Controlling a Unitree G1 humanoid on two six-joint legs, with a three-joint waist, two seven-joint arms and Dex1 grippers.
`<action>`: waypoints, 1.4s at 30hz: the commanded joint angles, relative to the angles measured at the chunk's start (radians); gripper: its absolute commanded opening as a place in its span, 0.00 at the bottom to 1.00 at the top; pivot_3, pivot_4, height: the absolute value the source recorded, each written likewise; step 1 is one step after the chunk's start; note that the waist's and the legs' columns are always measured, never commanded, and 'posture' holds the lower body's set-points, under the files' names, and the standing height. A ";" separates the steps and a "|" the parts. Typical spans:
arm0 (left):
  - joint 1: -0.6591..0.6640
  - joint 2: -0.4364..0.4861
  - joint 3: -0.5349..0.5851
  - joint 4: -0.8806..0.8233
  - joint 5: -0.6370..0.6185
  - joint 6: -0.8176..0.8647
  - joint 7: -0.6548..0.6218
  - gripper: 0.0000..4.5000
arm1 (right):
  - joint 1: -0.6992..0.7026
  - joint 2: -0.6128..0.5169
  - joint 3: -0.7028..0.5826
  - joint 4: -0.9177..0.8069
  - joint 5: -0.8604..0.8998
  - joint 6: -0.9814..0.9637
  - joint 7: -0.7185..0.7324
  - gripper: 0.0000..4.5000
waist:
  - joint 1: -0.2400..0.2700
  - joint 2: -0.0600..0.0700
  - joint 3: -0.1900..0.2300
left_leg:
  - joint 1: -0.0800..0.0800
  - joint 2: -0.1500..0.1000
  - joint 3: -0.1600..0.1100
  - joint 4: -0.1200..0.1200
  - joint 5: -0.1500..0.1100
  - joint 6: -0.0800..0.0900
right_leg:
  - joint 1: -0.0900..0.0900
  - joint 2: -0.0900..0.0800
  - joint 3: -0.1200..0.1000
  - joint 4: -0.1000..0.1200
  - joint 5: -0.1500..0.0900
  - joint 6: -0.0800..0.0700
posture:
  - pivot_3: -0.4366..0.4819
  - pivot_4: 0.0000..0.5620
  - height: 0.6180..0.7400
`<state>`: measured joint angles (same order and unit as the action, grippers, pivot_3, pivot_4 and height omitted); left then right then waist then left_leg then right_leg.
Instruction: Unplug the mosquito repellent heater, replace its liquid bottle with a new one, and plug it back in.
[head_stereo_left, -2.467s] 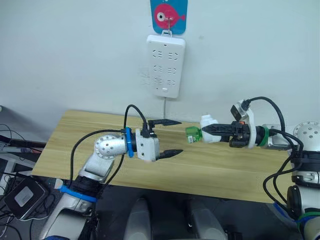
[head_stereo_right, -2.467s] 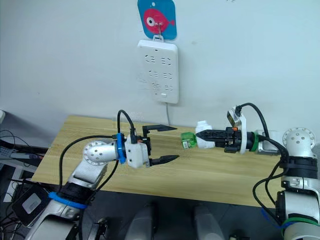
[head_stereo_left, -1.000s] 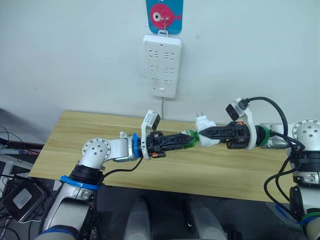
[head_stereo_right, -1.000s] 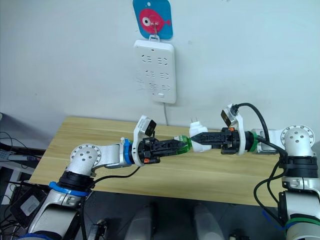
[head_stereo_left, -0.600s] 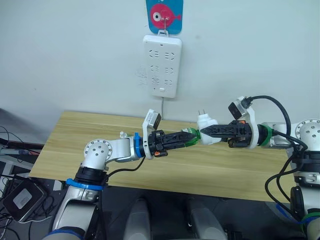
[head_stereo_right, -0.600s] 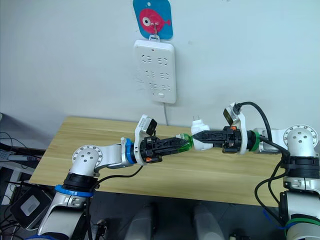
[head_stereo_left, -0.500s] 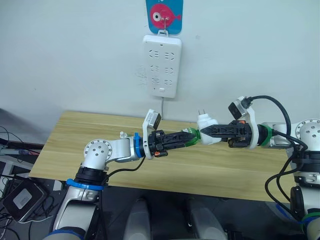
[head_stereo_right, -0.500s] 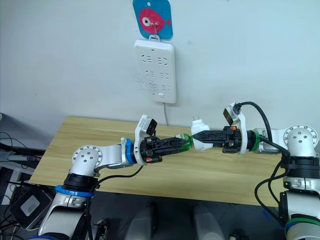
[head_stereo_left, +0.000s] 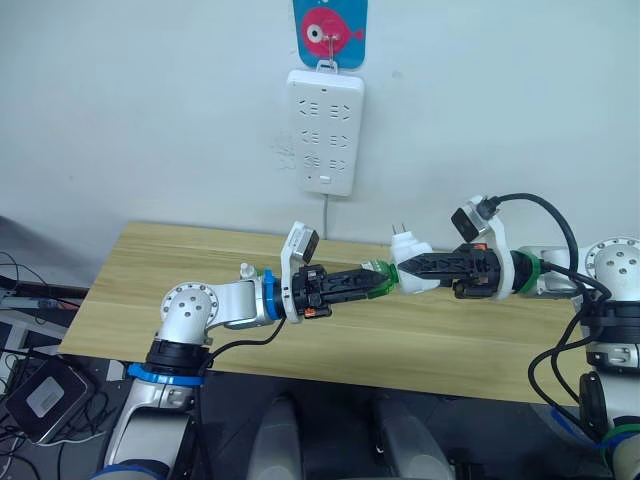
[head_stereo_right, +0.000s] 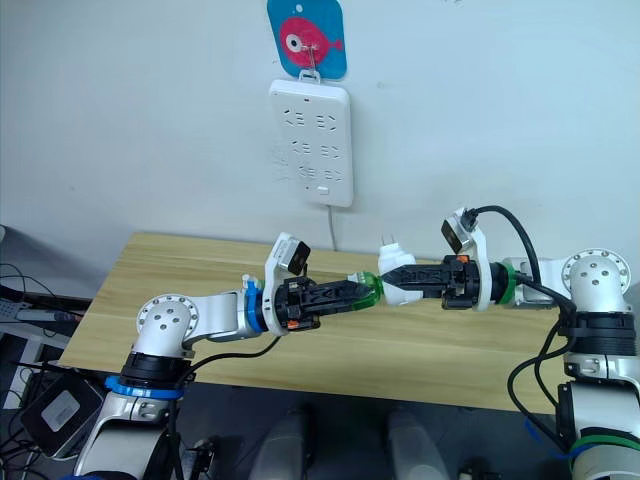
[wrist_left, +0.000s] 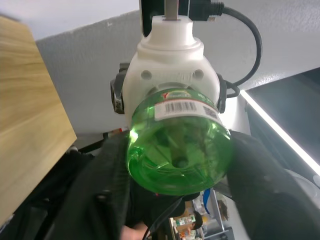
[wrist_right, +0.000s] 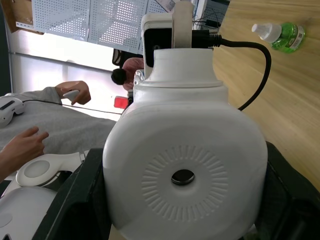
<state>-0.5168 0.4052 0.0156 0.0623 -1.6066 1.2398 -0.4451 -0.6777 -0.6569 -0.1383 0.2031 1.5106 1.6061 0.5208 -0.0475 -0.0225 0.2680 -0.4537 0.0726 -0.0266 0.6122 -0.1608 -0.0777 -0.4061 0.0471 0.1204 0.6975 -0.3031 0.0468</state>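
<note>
Twisting the green bottle (head_stereo_left: 377, 279) off the mosquito repellent heater (head_stereo_left: 413, 267) looked like the step in hand, both held in mid-air above the wooden table (head_stereo_left: 130, 280), roughly at 5 o'clock below the wall power strip (head_stereo_left: 325, 131). The left gripper (head_stereo_left: 368, 281) was clamped on the green bottle; the right gripper (head_stereo_left: 421, 268) was clamped on the white heater, prongs pointing up toward 12. To do it well, my read was that the right arm should keep the heater fixed while the left turned the bottle about the shared axis, both wrists staying in line so the neck did not bind, and the squeeze kept moderate since the bottle plastic could deform or slip. Pulling apart should wait till the thread was free. Counts: one heater, one power strip, one fish-shaped hook plate (head_stereo_left: 329, 31) at 12 o'clock above the strip, two green bottles, namely the gripped one and a spare bottle (wrist_right: 279, 34) standing on the table in the right wrist view. Two hands of a person (wrist_right: 25, 145) showed in that view too.
</note>
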 joint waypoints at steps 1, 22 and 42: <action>0.001 -0.001 0.043 -0.021 -0.008 -0.001 -0.008 0.90 | 0.001 -0.018 -0.031 0.001 0.014 0.008 -0.001 0.67 | 0.000 0.000 0.000 | 0.000 0.000 0.000 0.000 0.000 0.000 | 0.000 0.000 0.000 0.000 0.000 0.000 | 0.47 0.47 1.00; 0.035 0.106 -0.249 0.043 1.664 -2.044 -0.312 0.99 | -0.019 0.025 -0.093 0.069 -0.003 0.008 -0.058 0.67 | 0.022 0.001 0.001 | -0.006 -0.002 0.007 -0.003 -0.001 0.001 | -0.002 -0.004 0.005 -0.017 0.005 -0.003 | 0.49 0.45 1.00; 0.028 0.126 -0.333 0.142 1.710 -2.286 -0.252 0.99 | -0.015 0.012 -0.072 0.054 0.051 0.008 -0.077 0.67 | 0.017 0.002 0.001 | -0.012 -0.006 0.001 0.000 -0.001 0.004 | -0.005 -0.007 0.000 -0.008 0.007 0.000 | 0.47 0.46 1.00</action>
<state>-0.4942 0.5198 -0.3172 0.2432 0.1391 -1.0245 -0.7012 -0.6821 -0.6276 -0.1938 0.2806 1.5157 1.6060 0.4339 -0.0306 -0.0209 0.2687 -0.4652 0.0667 -0.0256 0.6120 -0.1613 -0.0731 -0.4117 0.0398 0.1201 0.6901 -0.2966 0.0463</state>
